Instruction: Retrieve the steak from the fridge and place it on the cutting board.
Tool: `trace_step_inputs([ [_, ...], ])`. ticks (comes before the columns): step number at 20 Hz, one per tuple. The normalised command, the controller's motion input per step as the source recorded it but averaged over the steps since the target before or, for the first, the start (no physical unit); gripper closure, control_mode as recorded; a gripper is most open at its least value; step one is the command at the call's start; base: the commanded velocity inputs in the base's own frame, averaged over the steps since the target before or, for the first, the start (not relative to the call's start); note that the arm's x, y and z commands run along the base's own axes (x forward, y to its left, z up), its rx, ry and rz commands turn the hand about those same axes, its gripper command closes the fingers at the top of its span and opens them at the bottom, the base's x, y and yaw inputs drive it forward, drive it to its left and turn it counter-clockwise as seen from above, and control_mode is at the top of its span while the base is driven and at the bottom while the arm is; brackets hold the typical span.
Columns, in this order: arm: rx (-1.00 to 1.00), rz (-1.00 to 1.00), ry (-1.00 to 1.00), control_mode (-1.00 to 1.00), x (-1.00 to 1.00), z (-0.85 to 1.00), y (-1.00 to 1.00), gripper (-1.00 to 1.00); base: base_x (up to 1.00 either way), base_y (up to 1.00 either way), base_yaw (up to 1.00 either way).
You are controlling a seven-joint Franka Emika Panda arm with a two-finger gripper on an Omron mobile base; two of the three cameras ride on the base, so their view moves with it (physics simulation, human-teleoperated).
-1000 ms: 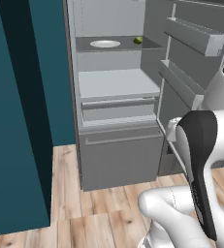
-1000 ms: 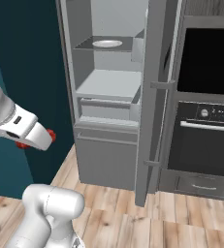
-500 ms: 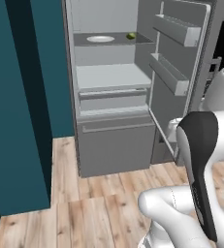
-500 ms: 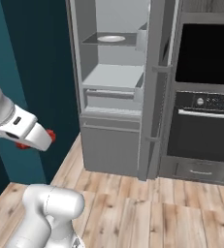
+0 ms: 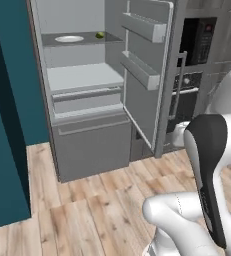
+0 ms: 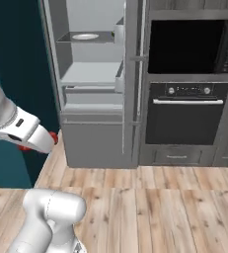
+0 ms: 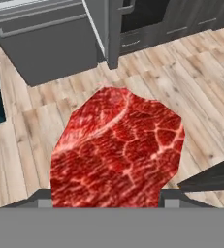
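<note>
Gripping steak (image 7: 117, 150) | pincer (image 7: 117, 196) closed | marbled glossy red lump

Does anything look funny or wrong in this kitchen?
Yes. The tall grey fridge stands wide open, its door swung out, with a white plate and a small green thing still on its top shelf. The glossy red steak is out over the wooden floor, between the pincer's fingers.

Steak (image 7: 117, 150): marbled red slab, held above wood floor. Fridge (image 5: 87, 95): door open, shelves exposed.
</note>
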Motion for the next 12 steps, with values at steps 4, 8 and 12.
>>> trace_step_inputs([
  [4,0.00,0.00,0.00,1.00,0.00,0.00,0.00,1.00,-0.27,-0.33,-0.59],
  [8,0.00,0.00,0.00,1.00,0.00,0.00,0.00,1.00,-0.04,-0.41,-0.69],
  [12,0.00,0.00,0.00,1.00,0.00,0.00,0.00,1.00,0.00,-0.35,-0.69],
])
